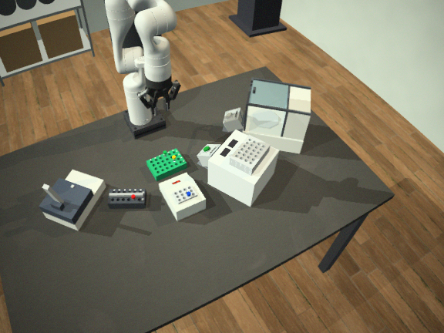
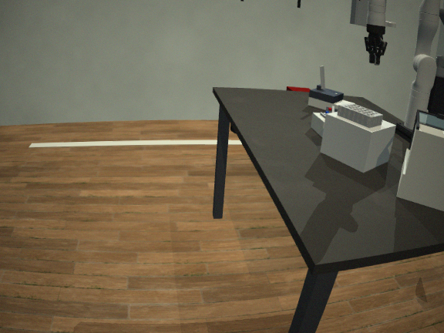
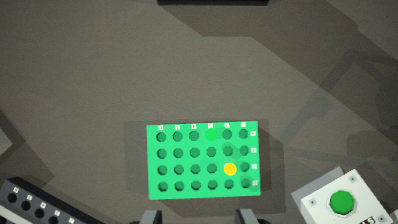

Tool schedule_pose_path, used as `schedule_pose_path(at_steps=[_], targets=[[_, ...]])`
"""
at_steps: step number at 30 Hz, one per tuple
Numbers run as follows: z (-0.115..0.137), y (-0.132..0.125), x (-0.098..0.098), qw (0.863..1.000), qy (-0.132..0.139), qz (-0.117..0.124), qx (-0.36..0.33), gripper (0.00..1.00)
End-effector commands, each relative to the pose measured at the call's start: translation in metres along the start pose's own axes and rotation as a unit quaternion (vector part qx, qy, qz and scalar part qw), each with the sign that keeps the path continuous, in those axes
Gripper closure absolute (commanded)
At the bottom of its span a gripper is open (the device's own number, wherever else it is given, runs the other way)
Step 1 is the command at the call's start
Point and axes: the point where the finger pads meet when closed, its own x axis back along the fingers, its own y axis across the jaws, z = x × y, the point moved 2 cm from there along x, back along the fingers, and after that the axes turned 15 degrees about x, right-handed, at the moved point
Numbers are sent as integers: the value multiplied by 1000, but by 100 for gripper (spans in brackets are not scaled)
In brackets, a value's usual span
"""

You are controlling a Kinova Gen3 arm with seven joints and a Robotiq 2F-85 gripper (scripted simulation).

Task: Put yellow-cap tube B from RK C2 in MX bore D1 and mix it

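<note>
Tube B point(image 1: 173, 157) point(image 3: 230, 169) far below jaws point(image 1: 161, 109) point(image 2: 374, 62)

soft, rather dim light fills all three views; broad, blurry-edged shadows spread over the dark bench point(image 1: 239, 247) point(image 2: 266, 131) point(image 3: 100, 75), the top view's pale wall point(image 1: 370, 46) glows brightest at upper right, and small rack labels smear in the wrist view.

On the dark counter point(image 1: 231, 247), the green rack point(image 1: 166, 165) bears one yellow cap point(image 1: 173, 157) and one green cap point(image 1: 165, 153). The white mixer point(image 1: 240, 173) stands beside it, near the glass-sided balance point(image 1: 304, 125). The arm's jaws hang above the counter, apart from every station.
</note>
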Motion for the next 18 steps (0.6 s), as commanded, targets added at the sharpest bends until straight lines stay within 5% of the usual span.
schedule_pose_path(at_steps=[1,3,18], targets=[[-5,1,-8,999,35,-10,8,58],[-6,0,-15,998,61,-16,13,58],[-11,0,-60,998,58,-16,13,58]])
